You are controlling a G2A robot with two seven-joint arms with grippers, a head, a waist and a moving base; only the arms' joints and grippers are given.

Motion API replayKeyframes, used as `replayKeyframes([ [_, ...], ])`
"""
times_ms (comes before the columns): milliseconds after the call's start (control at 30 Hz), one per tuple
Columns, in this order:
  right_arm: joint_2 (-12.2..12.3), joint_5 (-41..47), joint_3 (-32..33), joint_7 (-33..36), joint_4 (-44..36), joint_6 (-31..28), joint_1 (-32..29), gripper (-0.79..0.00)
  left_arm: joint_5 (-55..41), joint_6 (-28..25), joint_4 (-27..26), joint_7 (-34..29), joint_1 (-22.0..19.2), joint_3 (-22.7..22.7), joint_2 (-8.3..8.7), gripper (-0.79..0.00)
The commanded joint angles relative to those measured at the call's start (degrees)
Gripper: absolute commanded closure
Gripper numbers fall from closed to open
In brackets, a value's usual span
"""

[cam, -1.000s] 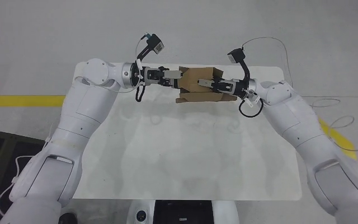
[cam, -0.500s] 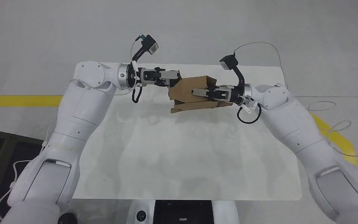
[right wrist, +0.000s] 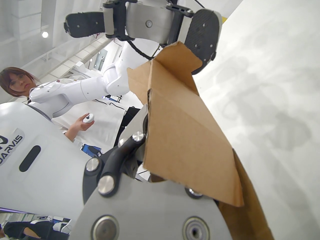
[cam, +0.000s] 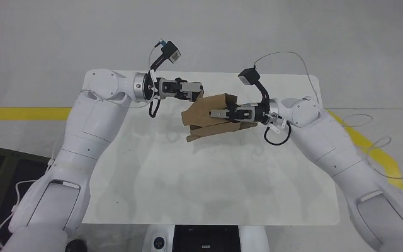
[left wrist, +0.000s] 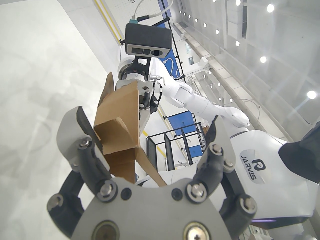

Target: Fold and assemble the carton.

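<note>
Carton: a brown cardboard carton (cam: 211, 116), only half opened up, hangs in the air above the far half of the tabletop (cam: 208, 189), between the two arms. It sits tilted, with the end toward the left arm lower, and its flaps hang loose.
Lower flap: one long flap (cam: 203, 133) droops beneath the body of the carton on the side nearer the robot, clear of the tabletop.
Right jaws: closed on the carton and carrying it, clamped on a panel at the end nearest the right arm (cam: 315, 123). One finger (right wrist: 138, 123) shows pressed against the cardboard's edge; the cardboard hides the other.
Left jaws: spread wide and gripping nothing. A loose end flap (left wrist: 117, 133) pokes into the gap between them. One ribbed pad (right wrist: 203, 38) touches the corner of that flap, while the opposite pad (right wrist: 82, 24) stands well apart from the cardboard.
Left arm: the left arm (cam: 113, 85) stretches along the far edge of the tabletop, its wrist pointing at the carton's end.
Wrist camera: a small black camera box (left wrist: 148, 41) sits on a bracket above the right wrist, just beyond the carton, with a white cable (left wrist: 155, 1) looping off its top.
Shadows: soft grey patches (cam: 189, 142) lie on the white tabletop under the carton and the arms.
Floor: a yellow stripe (cam: 31, 113) runs along the grey floor beside the tabletop.
</note>
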Motion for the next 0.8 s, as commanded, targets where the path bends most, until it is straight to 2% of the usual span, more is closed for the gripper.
replayKeyframes([
  [0,0.14,-0.13,0.14,0.01,0.54,0.01,0.23,0.000,0.01,-0.26,0.47,0.14,-0.30,-0.11,-0.02,-0.785],
  [200,0.38,-1.26,1.47,-2.04,4.72,-2.03,1.30,0.000,2.54,-1.39,2.21,0.88,-1.37,-0.62,0.17,-0.785],
  [467,-0.38,-4.42,2.70,-4.78,9.83,-4.47,2.99,0.000,2.12,-1.52,1.52,0.84,-1.48,0.04,-0.10,-0.785],
  [767,-2.18,-5.55,2.63,-7.85,9.39,-4.27,3.07,0.000,1.58,-2.33,1.81,0.58,-1.80,1.19,-0.61,-0.785],
])
